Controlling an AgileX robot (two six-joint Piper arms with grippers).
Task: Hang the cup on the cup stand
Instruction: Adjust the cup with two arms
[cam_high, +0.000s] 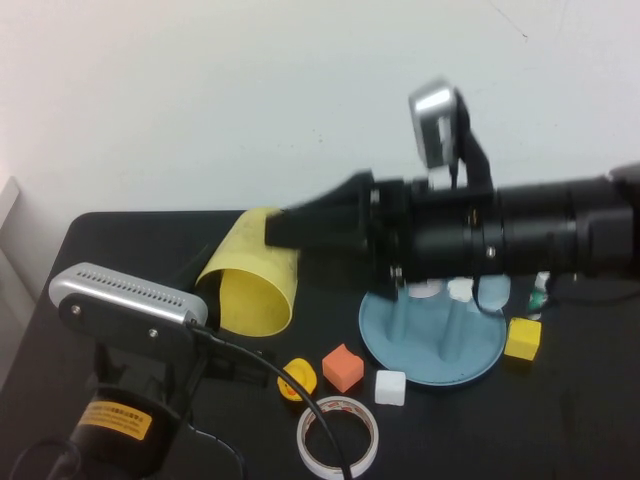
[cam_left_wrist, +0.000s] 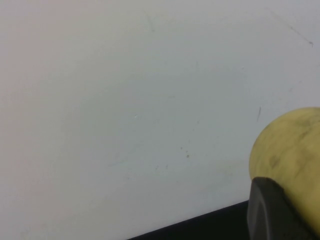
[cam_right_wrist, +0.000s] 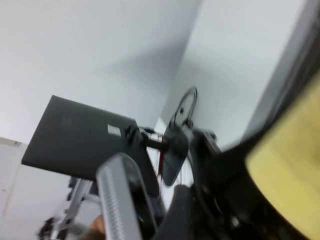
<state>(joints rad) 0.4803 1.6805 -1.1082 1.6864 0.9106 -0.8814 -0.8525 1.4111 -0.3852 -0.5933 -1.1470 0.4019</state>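
While the left gripper (cam_high: 215, 300) stays out of clear sight behind its own wrist camera in the high view, its black fingers (cam_left_wrist: 272, 210) appear in the left wrist view pressed together against the wall of the plain yellow tapered plastic cup (cam_high: 252, 285), so it seems to be pinching that cup by the rim or side and holding it above the black table (cam_high: 120, 235), tilted with its mouth toward the camera. The right gripper (cam_high: 290, 228) reaches in across the scene with its jaws spread wide, its dark tips at the cup's far end, though whether they touch it cannot be told. The light blue round plastic cup stand (cam_high: 432, 345) sits to the right of the cup, near but apart, partly hidden under the right arm. In front lie an orange block (cam_high: 343, 367), a white block (cam_high: 390, 387), a yellow block (cam_high: 523, 338), a small yellow-orange toy (cam_high: 298, 379) and a roll of tape (cam_high: 338, 437). The risk, I judge, is a fumbled handover: if the left releases before the right closes, the cup drops; the right arm could also knock the stand. A yellow label (cam_high: 113, 420) on the left arm bears print too small to read.
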